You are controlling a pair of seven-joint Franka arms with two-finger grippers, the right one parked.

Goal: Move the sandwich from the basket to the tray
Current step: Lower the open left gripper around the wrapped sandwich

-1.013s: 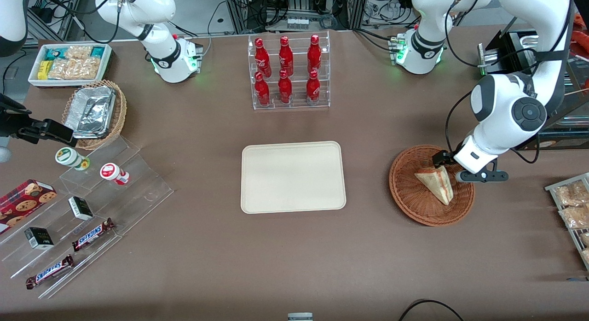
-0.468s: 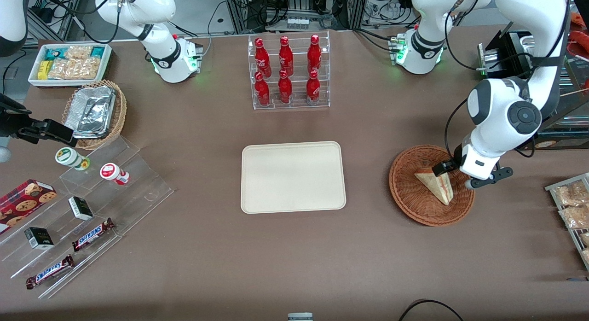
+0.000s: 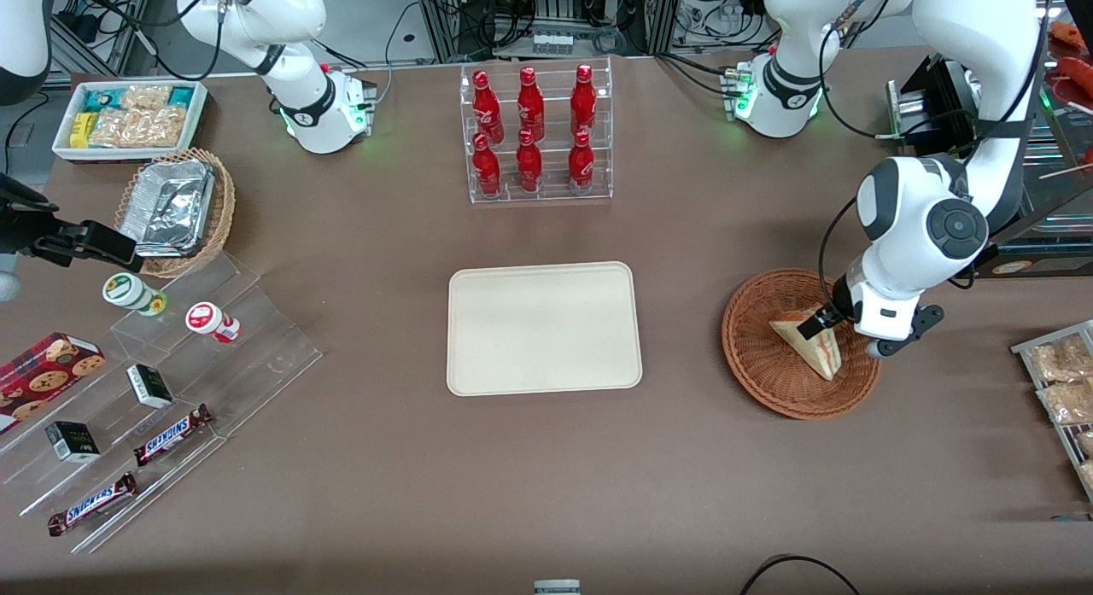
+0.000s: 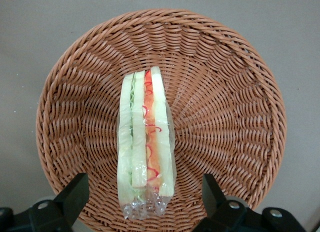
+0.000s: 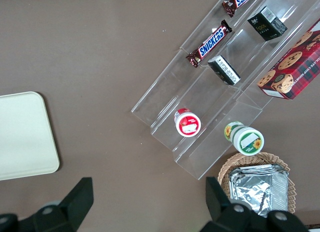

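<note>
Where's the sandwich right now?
The sandwich lies in the basket toward the working arm's end of the table, directly under the open gripper.

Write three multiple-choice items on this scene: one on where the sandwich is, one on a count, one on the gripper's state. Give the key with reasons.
1. Where is the sandwich?
A. on the tray
B. in the basket
C. on the bare table

2. How many red bottles stand in the clear rack?
A. four
B. six
C. eight

3. What is the state of the gripper?
A. open above the sandwich
B. shut on the sandwich
C. shut on the basket rim

Key:
1 B: the wedge lies in the basket, while the tray holds nothing.
2 B: two rows of three bottles.
3 A: in the wrist view the fingers stand apart on either side of the sandwich, not touching it.
</note>
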